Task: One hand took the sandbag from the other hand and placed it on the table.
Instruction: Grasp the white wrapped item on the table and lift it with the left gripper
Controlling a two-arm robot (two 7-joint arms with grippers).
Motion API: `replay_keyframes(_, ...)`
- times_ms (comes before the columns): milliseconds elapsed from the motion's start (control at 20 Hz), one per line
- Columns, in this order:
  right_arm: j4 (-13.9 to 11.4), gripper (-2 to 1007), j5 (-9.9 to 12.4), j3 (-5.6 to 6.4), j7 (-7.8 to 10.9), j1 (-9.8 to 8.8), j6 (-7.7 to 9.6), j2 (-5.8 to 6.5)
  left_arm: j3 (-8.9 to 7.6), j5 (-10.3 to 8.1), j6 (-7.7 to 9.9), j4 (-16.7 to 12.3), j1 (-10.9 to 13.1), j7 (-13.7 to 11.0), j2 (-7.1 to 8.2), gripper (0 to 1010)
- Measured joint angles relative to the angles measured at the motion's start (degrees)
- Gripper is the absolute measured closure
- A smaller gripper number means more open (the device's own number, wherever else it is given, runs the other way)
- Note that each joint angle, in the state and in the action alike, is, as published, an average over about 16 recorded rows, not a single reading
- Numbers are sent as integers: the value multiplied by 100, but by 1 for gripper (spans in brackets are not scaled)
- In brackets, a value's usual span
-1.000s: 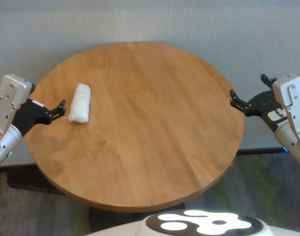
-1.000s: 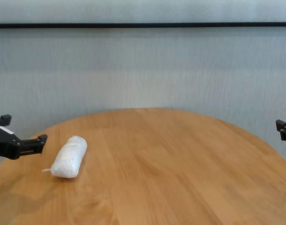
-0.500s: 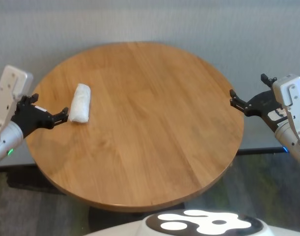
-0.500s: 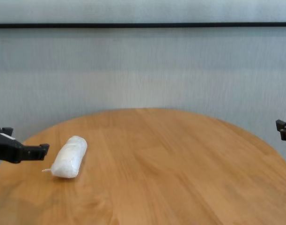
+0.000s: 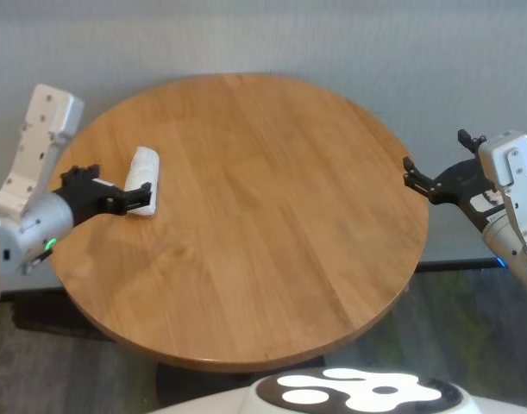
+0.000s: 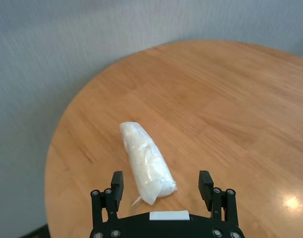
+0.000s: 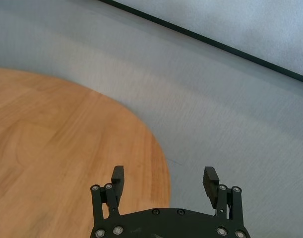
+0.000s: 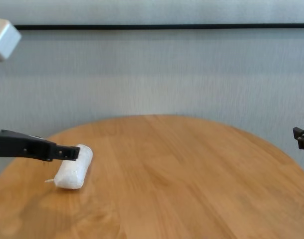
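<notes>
So the sandbag (image 5: 141, 181) is lying on the tabletop (image 5: 263, 224) near its left edge, tail end pointing at the left gripper (image 6: 162, 184), whose jaws are wide apart and still in the air above the bag. I'd push in further so the pads close on the fat middle, not the crinkly tail. The right gripper (image 5: 423, 183) is parked off the right rim, jaws apart too

The surface (image 5: 246, 216) is honey-brown with straight wood grain. The sandbag (image 5: 141, 179) near its left edge is white (under clear, crinkled plastic). Both tools, left (image 5: 134, 197) and right (image 5: 416, 177), are black on silver-grey wrists.
</notes>
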Motion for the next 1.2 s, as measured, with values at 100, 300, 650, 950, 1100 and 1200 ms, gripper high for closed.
replay_keyframes(100, 0, 3, 0, 0, 0, 0, 0, 0, 12, -20, 235, 10, -101, 27, -93, 8)
replay_keyframes(300, 0, 3, 0, 0, 0, 0, 0, 0, 54, -12, 676, 67, -324, 74, -252, 8)
replay_keyframes(650, 0, 3, 0, 0, 0, 0, 0, 0, 127, 58, 1370, 301, -704, 128, -467, 8)
replay_keyframes(950, 0, 3, 0, 0, 0, 0, 0, 0, 175, 106, 1753, 639, -986, 82, -636, 8)
replay_keyframes(1100, 0, 3, 0, 0, 0, 0, 0, 0, 202, 139, 1862, 855, -1111, 55, -729, 8)
replay_keyframes(1200, 0, 3, 0, 0, 0, 0, 0, 0, 222, 167, 1899, 1003, -1187, 34, -792, 8)
